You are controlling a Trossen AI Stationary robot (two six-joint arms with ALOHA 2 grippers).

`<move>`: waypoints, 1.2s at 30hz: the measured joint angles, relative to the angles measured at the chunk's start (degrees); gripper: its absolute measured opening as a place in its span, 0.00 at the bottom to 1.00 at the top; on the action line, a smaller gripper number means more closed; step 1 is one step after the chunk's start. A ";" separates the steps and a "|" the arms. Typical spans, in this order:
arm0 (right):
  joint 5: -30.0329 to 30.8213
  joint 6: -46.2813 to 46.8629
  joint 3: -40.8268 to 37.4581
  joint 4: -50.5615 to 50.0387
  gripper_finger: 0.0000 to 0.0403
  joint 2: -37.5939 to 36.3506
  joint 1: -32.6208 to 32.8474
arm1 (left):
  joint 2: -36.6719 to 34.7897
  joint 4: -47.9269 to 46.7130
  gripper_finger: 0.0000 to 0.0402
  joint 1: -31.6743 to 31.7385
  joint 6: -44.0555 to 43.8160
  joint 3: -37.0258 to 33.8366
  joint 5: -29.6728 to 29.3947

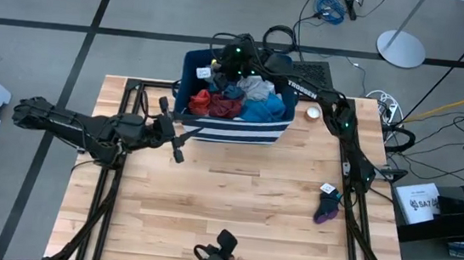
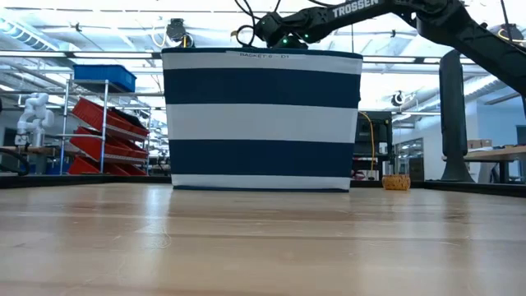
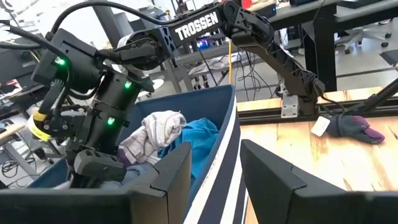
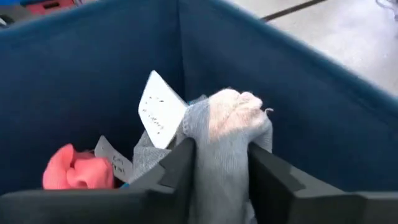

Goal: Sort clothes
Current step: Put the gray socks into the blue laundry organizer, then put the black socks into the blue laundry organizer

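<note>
Inside bin [image 4: 323,106] corner, right pincer [image 4: 217,165] gripping grey sock [image 4: 227,134] (walls close), left pincer [image 3: 214,180] open.

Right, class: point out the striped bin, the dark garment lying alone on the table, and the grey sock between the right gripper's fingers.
striped bin [image 2: 261,123], low view, white middle band of its front wall.
dark garment [image 1: 327,211], high view, its middle.
grey sock [image 4: 225,155], right wrist view, the fabric between the fingers.

Bin [image 1: 240,131] sits at table's [image 1: 233,207] far edge, centre; clothes [image 1: 239,99] piled inside it. Left gripper [image 1: 176,131] just beside bin's near-left corner; right gripper [image 1: 221,65] inside bin's far-left corner. Lone garment [image 1: 327,209] lies on table near right edge.
</note>
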 joint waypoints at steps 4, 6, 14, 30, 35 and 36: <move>-0.02 -0.02 -0.02 -0.82 0.42 -0.19 0.04 | 0.00 0.00 0.37 0.00 -0.01 0.00 -0.01; -0.07 -0.18 -0.02 -0.73 0.48 -0.79 0.09 | 0.00 0.02 0.37 0.00 -0.01 0.00 -0.01; -0.09 -1.38 -0.02 -3.25 0.57 -7.62 0.28 | 0.02 0.02 0.37 0.00 -0.01 0.00 0.01; -0.60 2.91 -0.02 -34.87 0.58 -21.11 11.68 | 0.02 0.06 0.37 0.00 0.03 0.00 0.01; -0.59 7.53 -0.02 -46.23 0.58 -22.99 17.48 | 0.02 0.07 0.37 0.00 0.04 0.00 0.01; -0.59 8.38 -0.02 -47.63 0.58 -23.16 18.66 | 0.02 0.07 0.37 0.00 0.04 0.00 0.01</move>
